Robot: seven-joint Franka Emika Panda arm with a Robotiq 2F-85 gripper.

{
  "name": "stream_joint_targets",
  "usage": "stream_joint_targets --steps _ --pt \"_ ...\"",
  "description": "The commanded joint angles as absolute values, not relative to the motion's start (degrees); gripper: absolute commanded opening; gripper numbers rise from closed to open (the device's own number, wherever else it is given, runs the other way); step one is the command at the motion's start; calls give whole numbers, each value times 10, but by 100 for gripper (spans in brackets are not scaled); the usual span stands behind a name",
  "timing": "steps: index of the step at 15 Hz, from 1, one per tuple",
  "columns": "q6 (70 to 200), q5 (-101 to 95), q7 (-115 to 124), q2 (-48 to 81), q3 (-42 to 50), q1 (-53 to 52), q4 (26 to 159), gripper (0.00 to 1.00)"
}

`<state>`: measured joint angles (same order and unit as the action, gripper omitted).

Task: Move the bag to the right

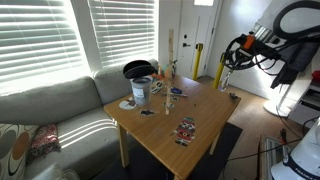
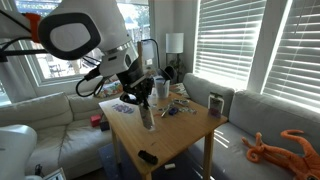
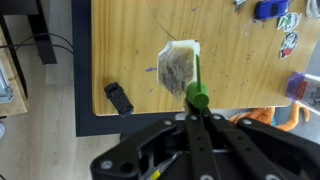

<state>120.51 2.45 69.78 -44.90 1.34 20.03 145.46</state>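
The bag (image 3: 178,68) is a small whitish pouch with a green cap (image 3: 197,96). In the wrist view it hangs from my gripper (image 3: 197,118) over the wooden table (image 3: 240,70), near the table's edge. The gripper's fingers are shut together on the bag at the cap end. In an exterior view the gripper (image 2: 144,100) points down above the table's near part, and the bag (image 2: 147,119) dangles below it, a little off the surface. In an exterior view the arm (image 1: 262,40) reaches in over the table's end.
A small black object (image 3: 118,97) lies on the table beside the bag and also shows in an exterior view (image 2: 147,156). A flat dark red patterned packet (image 1: 186,131), a container, a dark bowl (image 1: 137,68) and small items stand on the table. Sofas flank it.
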Motion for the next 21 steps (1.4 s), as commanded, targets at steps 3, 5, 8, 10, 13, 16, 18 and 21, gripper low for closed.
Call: stream_joint_targets --steps 3,5,8,10,13,16,18,21 --pt "1231 51 575 -423 92 191 1450 1" --pt "1237 71 549 -405 118 199 1447 1" --pt "1233 113 537 -375 144 205 1441 1" --pt "1229 132 532 -361 152 209 1436 1" --pt "1226 139 533 -340 152 218 1430 1" --pt "1226 130 541 -328 147 230 1425 1" --pt "1228 118 547 -319 140 238 1421 1" --pt "1227 110 551 -310 133 245 1416 1"
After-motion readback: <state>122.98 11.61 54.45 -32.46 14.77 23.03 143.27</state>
